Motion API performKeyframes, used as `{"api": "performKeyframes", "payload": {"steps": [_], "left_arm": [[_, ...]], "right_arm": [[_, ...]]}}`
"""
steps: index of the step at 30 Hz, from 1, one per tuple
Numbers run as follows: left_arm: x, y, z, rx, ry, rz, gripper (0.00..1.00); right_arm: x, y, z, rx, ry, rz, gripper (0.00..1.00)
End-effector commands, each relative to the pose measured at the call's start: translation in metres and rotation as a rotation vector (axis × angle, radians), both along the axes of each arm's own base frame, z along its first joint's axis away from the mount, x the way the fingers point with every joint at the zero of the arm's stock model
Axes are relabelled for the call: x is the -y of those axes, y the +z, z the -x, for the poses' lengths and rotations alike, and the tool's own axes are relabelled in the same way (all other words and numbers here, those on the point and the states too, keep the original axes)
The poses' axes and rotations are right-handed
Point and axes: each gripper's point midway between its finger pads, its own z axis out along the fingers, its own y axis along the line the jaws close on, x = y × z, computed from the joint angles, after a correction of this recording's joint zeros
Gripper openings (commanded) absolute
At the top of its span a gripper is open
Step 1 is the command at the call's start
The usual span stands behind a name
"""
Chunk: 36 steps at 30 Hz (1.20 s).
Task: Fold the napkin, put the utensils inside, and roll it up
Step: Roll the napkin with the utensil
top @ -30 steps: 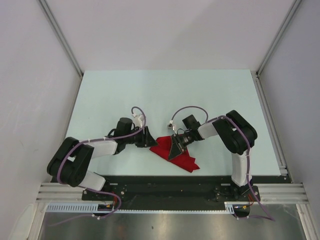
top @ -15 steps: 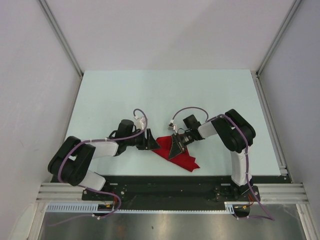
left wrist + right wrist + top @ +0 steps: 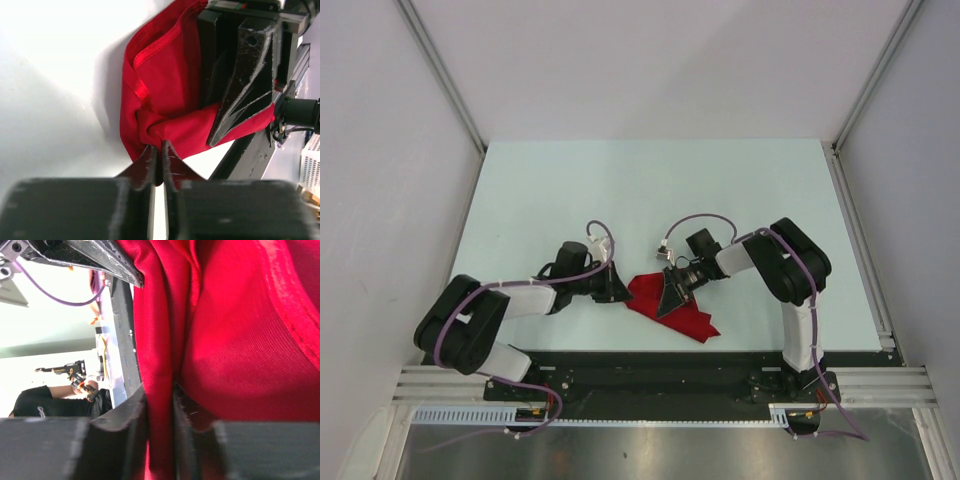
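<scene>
Napkin (image 3: 692, 322) bunched on table (image 3: 620, 190); L jaws pinched tight on its edge, R jaws clamped on a fold.

Pale green table with a red napkin near its front edge.

The table (image 3: 650, 190) has a flat, plain, pale green top. A metal rail (image 3: 860, 245) runs along its right side, and a black strip (image 3: 650, 362) borders its near edge. A napkin (image 3: 695, 325) lies on it, close to the near edge and a little right of the middle. The cloth is bunched and creased instead of spread flat. Its right corner lies flat and points toward the black strip. The left wrist view shows its left part gathered into soft folds, with a stitched hem on top.
</scene>
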Motion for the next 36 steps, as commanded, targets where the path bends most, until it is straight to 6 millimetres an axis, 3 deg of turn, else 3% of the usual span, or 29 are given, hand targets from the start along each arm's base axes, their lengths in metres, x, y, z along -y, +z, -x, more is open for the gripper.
{"api": "performKeyframes", "payload": {"steps": [1, 2, 6, 8, 9, 11, 12, 15, 19, 21, 30, 33, 35, 36], "left_arm": [[0.002, -0.004, -0.002, -0.018, -0.008, -0.022, 0.0], [0.001, -0.005, -0.003, -0.033, -0.005, -0.039, 0.0], [0.0, -0.009, -0.003, -0.066, -0.014, -0.075, 0.0], [0.0, -0.009, -0.003, -0.081, -0.024, -0.081, 0.0], [0.001, -0.009, -0.002, -0.087, -0.026, -0.082, 0.0], [0.001, -0.008, -0.003, -0.093, -0.031, -0.087, 0.0], [0.001, -0.008, -0.003, -0.096, -0.034, -0.09, 0.0], [0.002, -0.007, -0.005, -0.108, -0.041, -0.1, 0.0], [0.003, -0.006, -0.005, -0.128, -0.05, -0.103, 0.0], [0.004, -0.006, -0.005, -0.133, -0.055, -0.103, 0.0], [0.004, -0.004, -0.004, -0.144, -0.065, -0.111, 0.0], [0.005, -0.002, -0.006, -0.137, -0.065, -0.108, 0.0], [0.005, -0.001, -0.006, -0.139, -0.063, -0.107, 0.0], [0.006, 0.0, -0.007, -0.136, -0.061, -0.104, 0.0]], "right_arm": [[0.013, -0.029, -0.012, 0.087, -0.065, 0.169, 0.34], [0.013, -0.021, -0.017, 0.121, -0.077, 0.175, 0.46], [0.015, 0.007, -0.037, 0.257, -0.147, 0.217, 0.69], [0.021, 0.018, -0.051, 0.351, -0.214, 0.268, 0.75], [0.023, 0.038, -0.055, 0.424, -0.248, 0.255, 0.76], [0.033, 0.045, -0.066, 0.55, -0.306, 0.332, 0.79], [0.036, 0.063, -0.064, 0.636, -0.321, 0.328, 0.79], [0.039, 0.067, -0.049, 0.803, -0.287, 0.433, 0.83], [0.045, 0.048, -0.026, 0.879, -0.233, 0.601, 0.84], [0.038, 0.043, -0.013, 0.906, -0.205, 0.617, 0.84], [0.028, 0.015, 0.002, 0.961, -0.119, 0.711, 0.82], [0.027, 0.008, 0.007, 0.94, -0.083, 0.731, 0.77], [0.027, 0.004, 0.013, 0.913, -0.062, 0.739, 0.7], [0.029, 0.002, 0.015, 0.901, -0.054, 0.752, 0.63]]}}
